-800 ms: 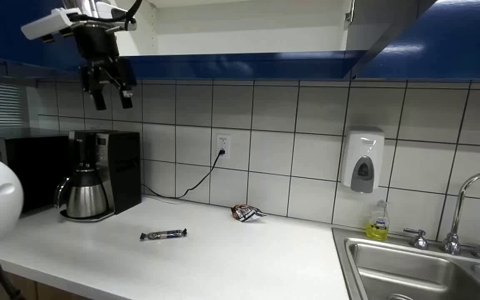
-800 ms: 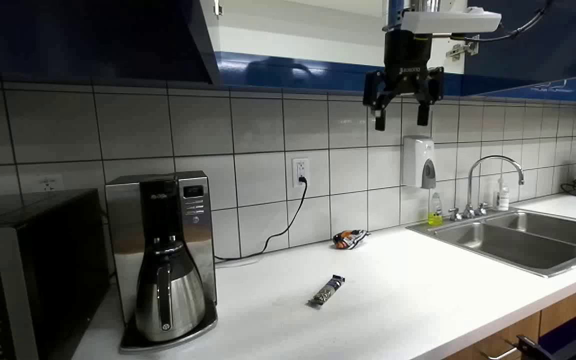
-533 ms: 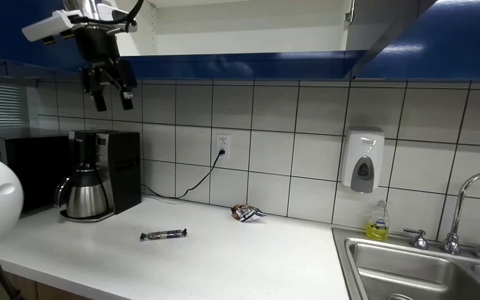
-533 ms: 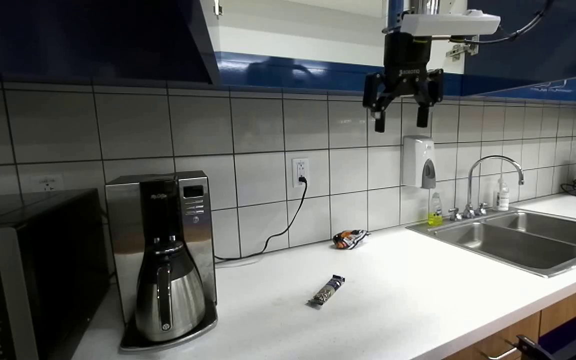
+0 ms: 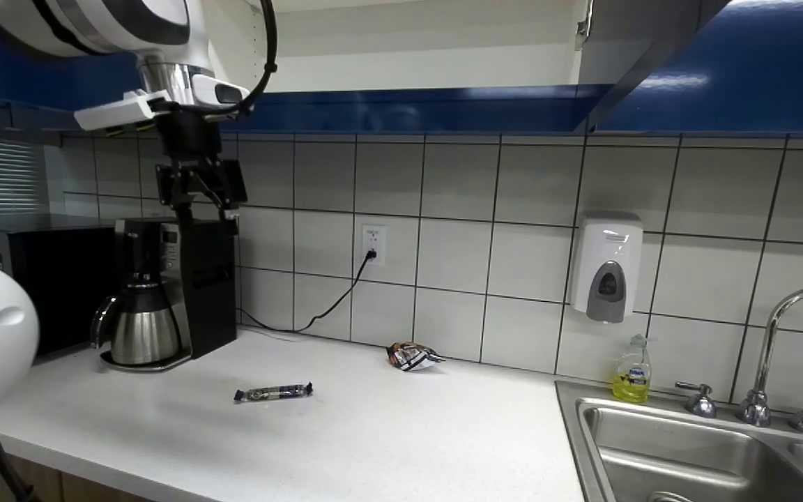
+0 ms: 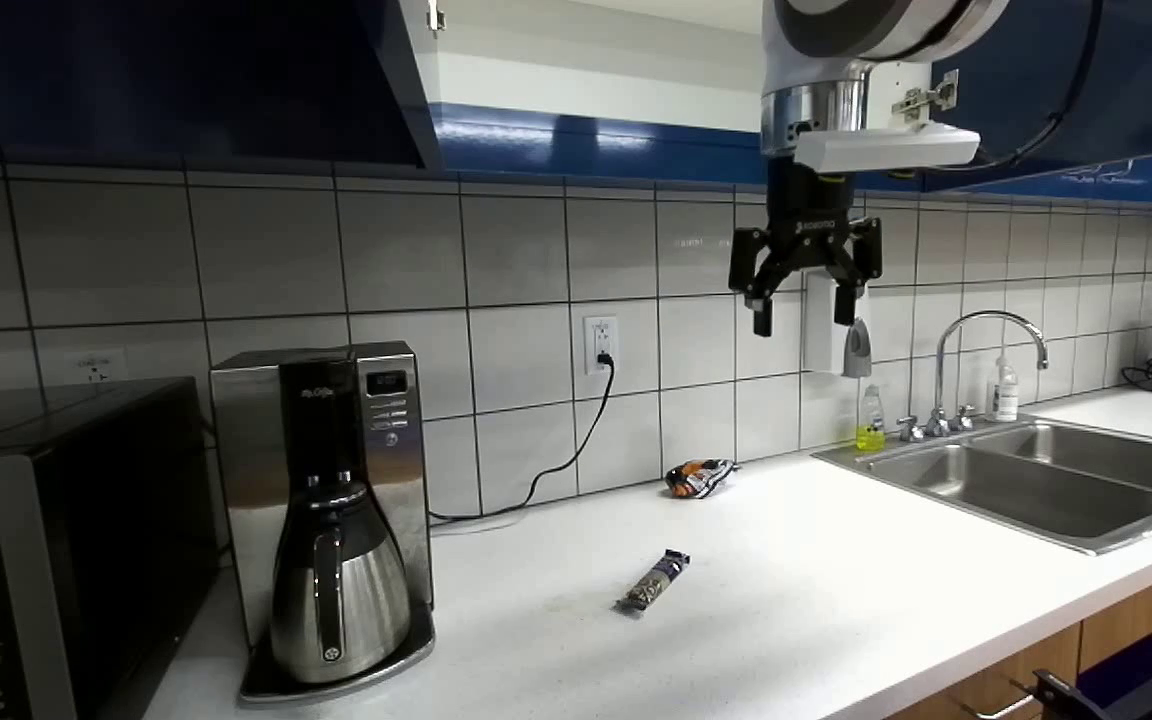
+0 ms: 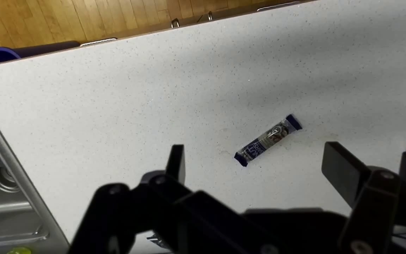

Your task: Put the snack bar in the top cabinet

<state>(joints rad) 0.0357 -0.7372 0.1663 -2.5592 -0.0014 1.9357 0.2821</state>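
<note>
Tiled wall (image 5: 457, 251), white countertop (image 5: 387, 432), wood floor (image 7: 65, 21)

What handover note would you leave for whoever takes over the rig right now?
Gripper: open, holding nothing, in the air above the counter.
Snack bar: lying on the counter, not yet gripped.
Top cabinet: open.
Done: cabinet access is ready; the bar has not been picked up.
Left: lower, grip the bar, lift it and place it in the cabinet.
</note>
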